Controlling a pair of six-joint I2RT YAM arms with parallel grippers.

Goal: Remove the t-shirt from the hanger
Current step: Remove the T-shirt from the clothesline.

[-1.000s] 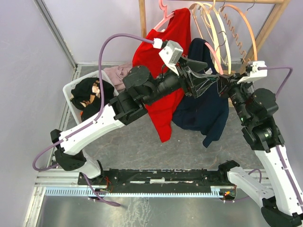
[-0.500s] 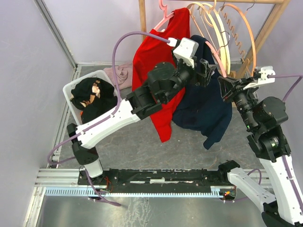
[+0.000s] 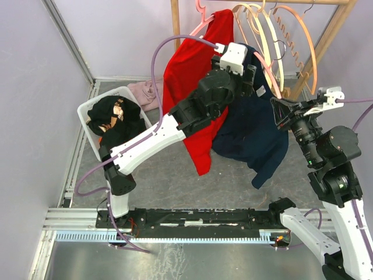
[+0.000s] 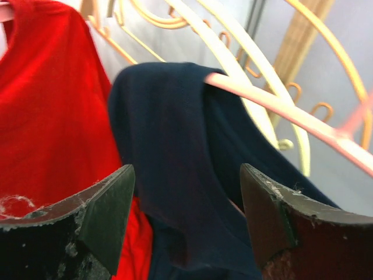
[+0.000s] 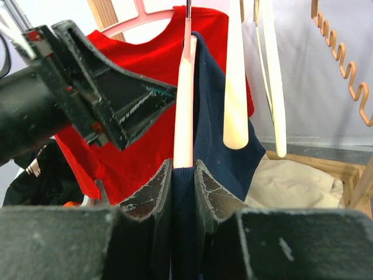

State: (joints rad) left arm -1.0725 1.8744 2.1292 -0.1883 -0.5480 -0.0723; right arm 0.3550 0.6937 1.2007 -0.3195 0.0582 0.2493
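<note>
Wooden rack (image 3: 175,17) stands at the far side of the desk (image 3: 163,175), with shirts and bare hangers on its rail. Left arm reaches up across the red t-shirt (image 3: 186,76), which hangs left of centre on its own pink hanger.

Navy t-shirt (image 3: 250,131) is just right of the red one and touching it. It's on the rack, with its shoulder draped over the arm of a pink hanger (image 4: 280,108) and its body hanging down toward the desk.

White basket (image 3: 98,99) is far left on the desk with black clothes (image 3: 111,116) inside. A pink garment (image 3: 147,90) lies just behind it.

Cream hangers (image 5: 236,87) hang bare to the right of the navy shirt.

Left tool (image 4: 186,175): jaws spread wide, gripping nothing. It points at the navy shoulder where the fabric folds over the hanger arm, red shirt beside its left finger.

Right tool (image 5: 183,166): jaws pinched nearly together on navy fabric directly under the low end of the pink hanger arm. Can't tell if the hanger tip itself is inside the pinch.
</note>
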